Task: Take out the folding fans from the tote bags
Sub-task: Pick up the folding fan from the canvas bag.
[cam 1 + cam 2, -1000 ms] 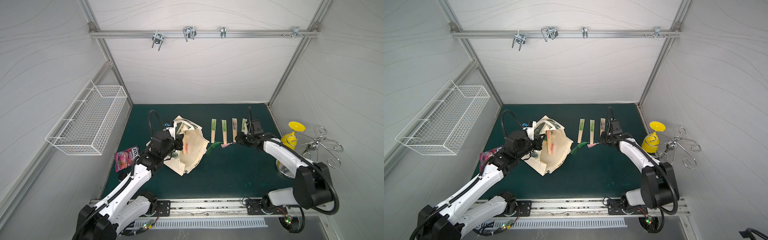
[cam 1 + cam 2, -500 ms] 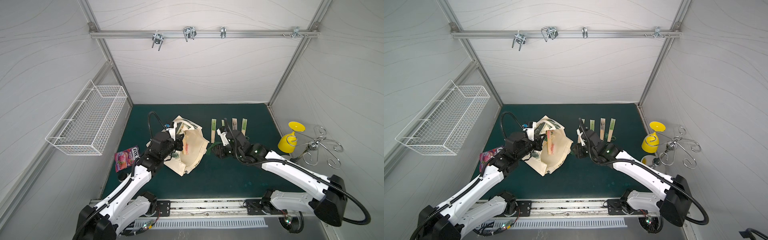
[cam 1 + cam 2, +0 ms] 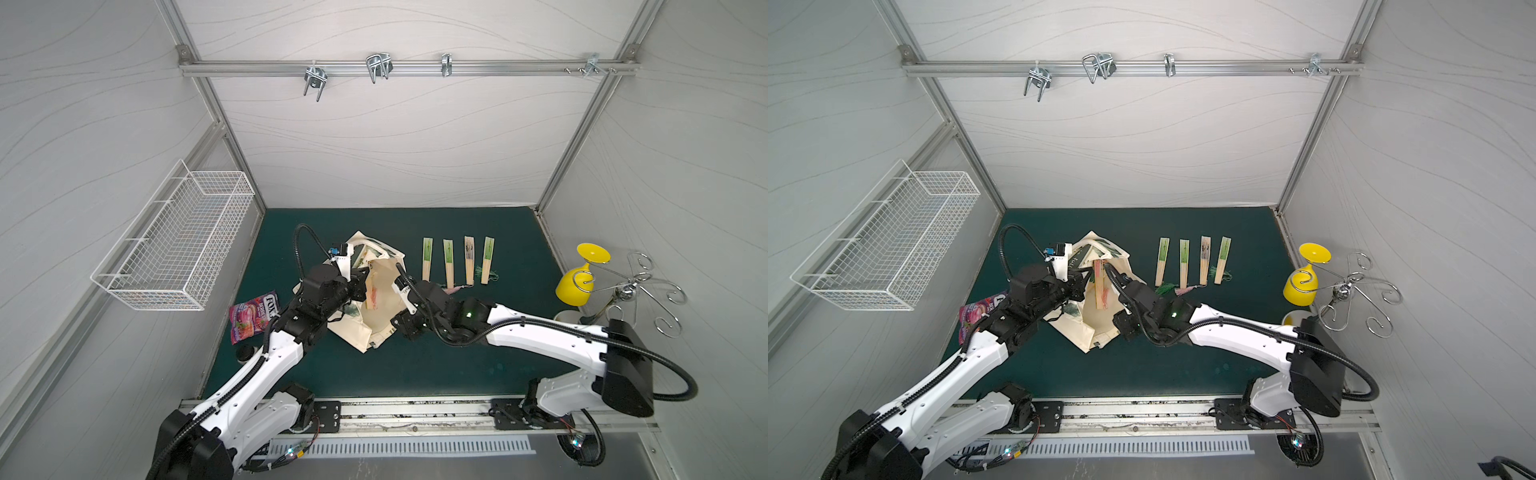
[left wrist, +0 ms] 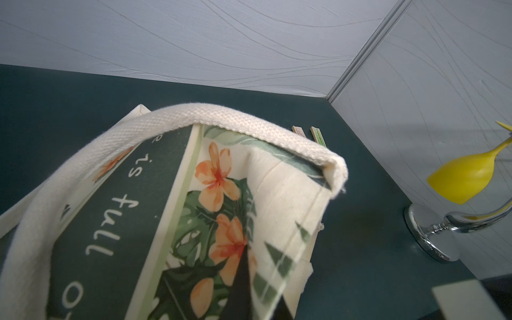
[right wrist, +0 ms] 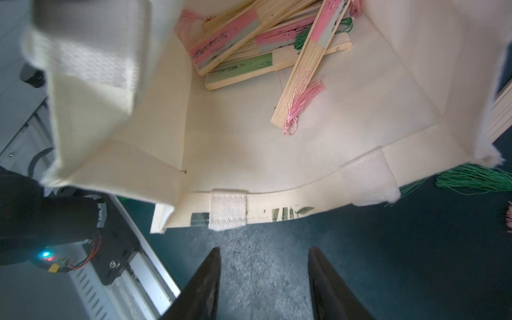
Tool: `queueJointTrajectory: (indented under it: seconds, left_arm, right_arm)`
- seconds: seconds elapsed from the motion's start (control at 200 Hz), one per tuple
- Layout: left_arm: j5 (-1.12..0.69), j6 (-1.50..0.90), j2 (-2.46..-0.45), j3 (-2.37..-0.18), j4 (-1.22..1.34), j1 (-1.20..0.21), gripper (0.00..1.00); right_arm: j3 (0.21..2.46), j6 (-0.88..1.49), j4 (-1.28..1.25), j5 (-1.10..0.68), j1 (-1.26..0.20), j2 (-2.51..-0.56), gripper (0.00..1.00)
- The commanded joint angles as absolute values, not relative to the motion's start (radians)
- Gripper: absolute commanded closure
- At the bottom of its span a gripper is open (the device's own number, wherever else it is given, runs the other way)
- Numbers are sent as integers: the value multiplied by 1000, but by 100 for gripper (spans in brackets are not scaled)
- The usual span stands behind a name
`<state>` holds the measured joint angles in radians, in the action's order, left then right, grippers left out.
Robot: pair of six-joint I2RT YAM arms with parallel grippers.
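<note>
Right gripper (image 5: 264, 277) shifted from the row of four fans (image 3: 448, 262) to the tote bag (image 3: 353, 338) mouth.
Right gripper: jaws apart, empty, over the green mat (image 5: 388, 263), just short of the bag's rim. Left gripper (image 3: 358, 286): clenched on the tote bag's raised edge. Folding fans (image 5: 235, 44): heap inside the tote bag; the four others side by side on the mat beside it.
</note>
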<state>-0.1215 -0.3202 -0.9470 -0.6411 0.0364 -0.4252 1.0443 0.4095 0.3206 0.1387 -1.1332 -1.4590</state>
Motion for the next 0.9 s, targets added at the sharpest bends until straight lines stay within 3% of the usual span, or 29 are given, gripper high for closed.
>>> queueJointTrajectory:
  seconds: [0.0,0.34,0.896]
  left_arm:
    - [-149,-341,-942,-653,153,-422,100]
    - [-145,-331,-925,-649,148,-422,100]
    - [-181,-336,-899,-647,159,-422,100]
  right_arm:
    - [1099,390,266,159,-1140,-1535,48]
    - [1233,367,208,240,-1140,-1790,43]
    - [1372,347,173,306,-1115,-2023,35]
